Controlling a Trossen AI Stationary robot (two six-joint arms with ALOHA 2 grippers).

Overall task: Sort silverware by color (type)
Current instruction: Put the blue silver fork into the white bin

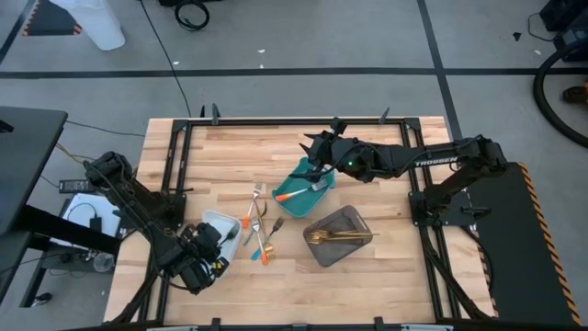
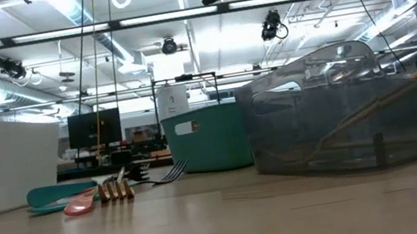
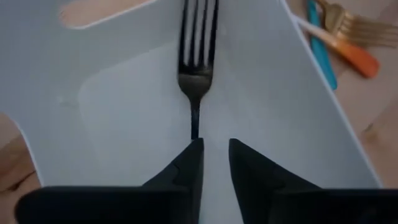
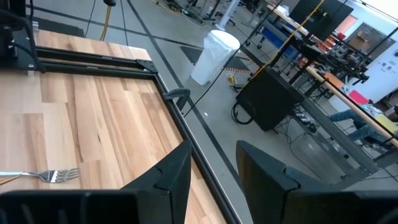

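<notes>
Silverware fork (image 3: 197, 59) lies in the white tray (image 3: 112, 106), left fingers (image 3: 186, 165) parted just behind it, right fingers (image 4: 168, 171) spread.

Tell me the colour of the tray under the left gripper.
White. The white rectangular tray holding a dark fork shows best in the left wrist view.

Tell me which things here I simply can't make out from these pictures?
- Fork in the white tray: left wrist view, its handle end runs behind the left claw.
- Loose pile of cutlery: high view, pieces too small and overlapping to count.
- Gold pieces in the grey tray: high view, too small to tell their type.
- Right claw: right wrist view, finger bases cut off by the picture's bottom edge.
</notes>
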